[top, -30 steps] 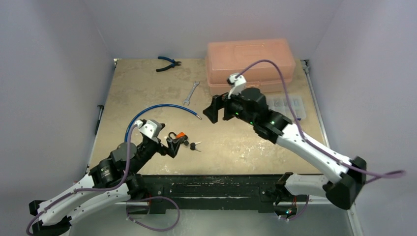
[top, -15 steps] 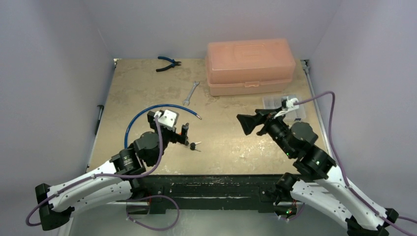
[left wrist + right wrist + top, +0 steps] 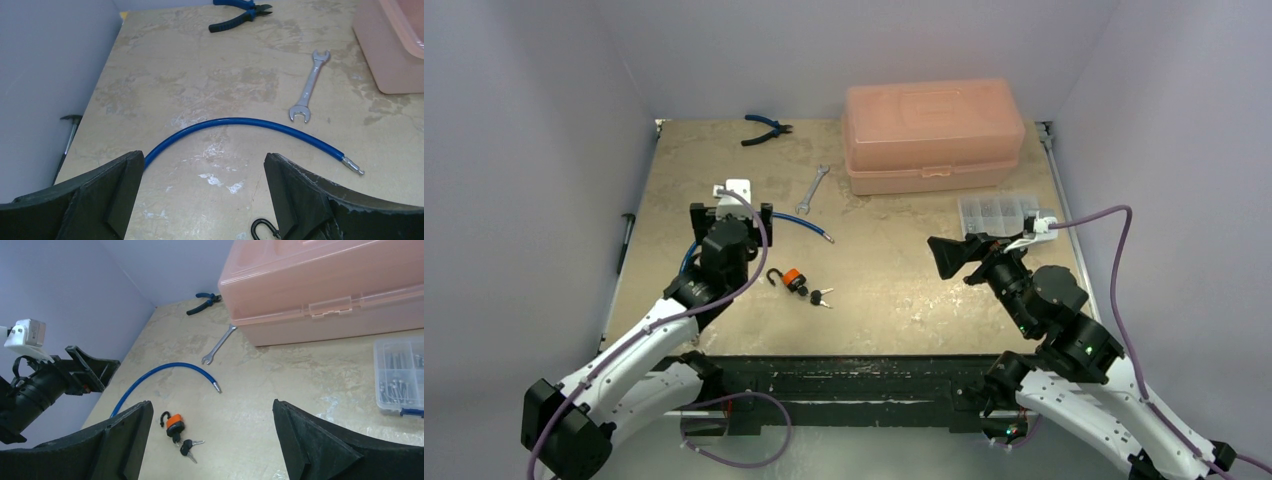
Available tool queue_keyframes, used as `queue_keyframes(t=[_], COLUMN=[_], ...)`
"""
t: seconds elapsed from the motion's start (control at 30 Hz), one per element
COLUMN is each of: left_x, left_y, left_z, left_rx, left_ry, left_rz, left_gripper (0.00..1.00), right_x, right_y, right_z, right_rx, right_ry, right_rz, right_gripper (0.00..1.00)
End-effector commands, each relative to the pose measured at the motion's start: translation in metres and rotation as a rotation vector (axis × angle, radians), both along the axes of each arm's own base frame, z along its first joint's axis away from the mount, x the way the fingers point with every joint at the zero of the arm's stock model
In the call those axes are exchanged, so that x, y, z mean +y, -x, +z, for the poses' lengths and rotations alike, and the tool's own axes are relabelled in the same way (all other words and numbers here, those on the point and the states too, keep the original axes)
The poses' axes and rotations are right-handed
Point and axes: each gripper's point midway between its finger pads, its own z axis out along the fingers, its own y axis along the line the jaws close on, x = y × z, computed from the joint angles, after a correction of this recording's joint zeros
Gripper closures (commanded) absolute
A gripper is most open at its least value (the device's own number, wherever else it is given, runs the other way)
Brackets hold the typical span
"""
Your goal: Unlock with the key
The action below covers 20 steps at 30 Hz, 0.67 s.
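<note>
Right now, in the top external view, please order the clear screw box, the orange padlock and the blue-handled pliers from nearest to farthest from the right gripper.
1. Clear screw box: just beyond the right gripper, slightly to its right, by the right edge.
2. Orange padlock: well to the gripper's left, near the middle.
3. Blue-handled pliers: at the far side, toward the left corner.

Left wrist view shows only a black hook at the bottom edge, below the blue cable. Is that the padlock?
Observer: Yes, it is part of the orange padlock, which lies on the beige table, nearer the robot than the left gripper.
Operator: Where are the keys?
Observer: The black-headed keys lie touching the padlock's bottom end; inserted or not, I cannot tell.
Operator: Right gripper busy?
Observer: No, the right gripper is open and empty.
</note>
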Motion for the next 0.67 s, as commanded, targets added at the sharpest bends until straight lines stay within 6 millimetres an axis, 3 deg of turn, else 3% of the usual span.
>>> queue_keyframes(t=[0.0,0.2,0.63], left_x=[0.006,0.017,0.019], left_y=[-0.010,-0.004,0.000], left_z=[0.011,0.010,0.021], left_rx=[-0.045,-0.061,-0.112], left_ry=[0.151,0.158,0.170], left_rz=[0.025,0.040,0.029], left_gripper=[0.01,0.01,0.01], right_x=[-0.004,0.003,0.019], right_y=[-0.004,-0.008,-0.017], right_z=[0.000,-0.008,-0.020], right_rx=[0.017,0.034,0.074], right_ry=[-0.011,-0.021,-0.017], right_rz=[-0.043,-0.034,-0.011], right_gripper=[0.01,0.01,0.01])
